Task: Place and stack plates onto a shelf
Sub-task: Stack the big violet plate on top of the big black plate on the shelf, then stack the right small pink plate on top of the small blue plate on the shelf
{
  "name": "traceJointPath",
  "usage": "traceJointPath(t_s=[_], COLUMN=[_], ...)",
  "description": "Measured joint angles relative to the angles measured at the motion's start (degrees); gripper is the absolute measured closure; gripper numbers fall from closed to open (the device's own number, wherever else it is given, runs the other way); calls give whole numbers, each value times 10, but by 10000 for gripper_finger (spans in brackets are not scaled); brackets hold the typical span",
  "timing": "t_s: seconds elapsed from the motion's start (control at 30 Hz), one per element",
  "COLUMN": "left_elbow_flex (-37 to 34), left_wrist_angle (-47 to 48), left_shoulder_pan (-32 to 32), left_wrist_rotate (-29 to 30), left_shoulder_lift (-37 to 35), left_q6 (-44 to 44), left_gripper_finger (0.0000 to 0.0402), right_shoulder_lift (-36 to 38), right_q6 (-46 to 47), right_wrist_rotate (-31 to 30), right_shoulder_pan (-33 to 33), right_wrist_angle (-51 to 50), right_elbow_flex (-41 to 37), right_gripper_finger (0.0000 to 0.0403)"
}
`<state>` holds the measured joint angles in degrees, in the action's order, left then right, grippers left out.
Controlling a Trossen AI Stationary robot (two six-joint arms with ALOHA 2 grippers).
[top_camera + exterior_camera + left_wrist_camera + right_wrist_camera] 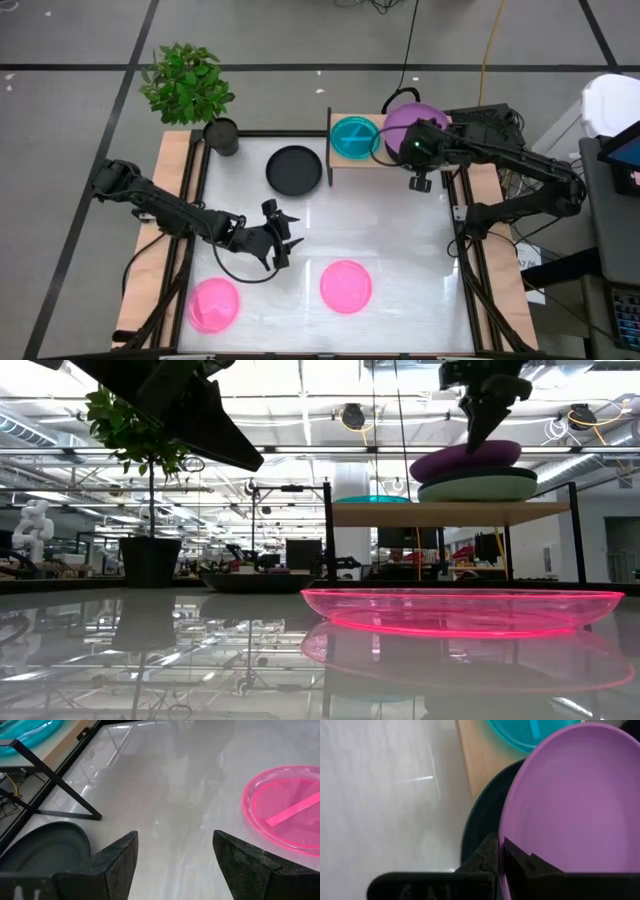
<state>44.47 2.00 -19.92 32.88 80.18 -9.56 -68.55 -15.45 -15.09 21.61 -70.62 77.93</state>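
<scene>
The shelf (pixel 340 160) stands at the table's far right; its board (pixel 450 513) carries a cyan plate (pixel 353 137) and a stack of a dark plate (pixel 482 820) on a sage-green one (pixel 480 491). The purple plate (pixel 408 122) lies tilted on top of that stack. My right gripper (pixel 501 854) is shut on the purple plate's rim. My left gripper (pixel 175 855) hovers open over the table's left middle, between the black plate (pixel 294 168) and a pink plate (pixel 346 286). Another pink plate (pixel 214 305) lies at the near left. My right gripper pinches the purple plate's near rim (pixel 506 832) between its two fingers, one on the inner face and one under the rim. The fingers come from above, pointing down (pixel 487 420). The plate is tilted, with its lower side (pixel 425 466) resting on the dark plate beneath.
A potted plant (pixel 221 135) stands at the far left corner. The shelf's thin black legs (pixel 55 785) reach down to the table. Light-wood strips (pixel 160 220) and black rails run along both table sides. Open tabletop lies between the black plate and the pink plates.
</scene>
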Motion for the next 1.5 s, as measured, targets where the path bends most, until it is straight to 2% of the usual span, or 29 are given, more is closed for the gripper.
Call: traceJointPath(t_s=[0.17, 0.9, 1.07, 1.17, 1.37, 1.5], left_elbow_flex=[0, 0, 0, 0, 0, 0], left_wrist_angle=[0, 0, -2, -1, -24, -43], left_shoulder_pan=[0, 0, 0, -3, -18, -33], left_wrist_rotate=[0, 0, -60, -76, -76, -95], left_shoulder_lift=[0, 0, 5, 16, 52, 66], left_q6=[0, 0, 0, -1, 1, 21], left_gripper_finger=[140, 140, 140, 140, 140, 140], right_shoulder_lift=[0, 3, 3, 5, 14, 36], right_q6=[12, 30, 43, 46, 56, 58], right_wrist_rotate=[18, 16, 14, 13, 15, 14], right_shoulder_pan=[1, 1, 1, 1, 0, -23], right_wrist_angle=[-2, -3, -9, -7, 12, 32], right_elbow_flex=[0, -25, -25, -25, -25, -25], right_gripper_finger=[403, 395, 391, 371, 304, 275])
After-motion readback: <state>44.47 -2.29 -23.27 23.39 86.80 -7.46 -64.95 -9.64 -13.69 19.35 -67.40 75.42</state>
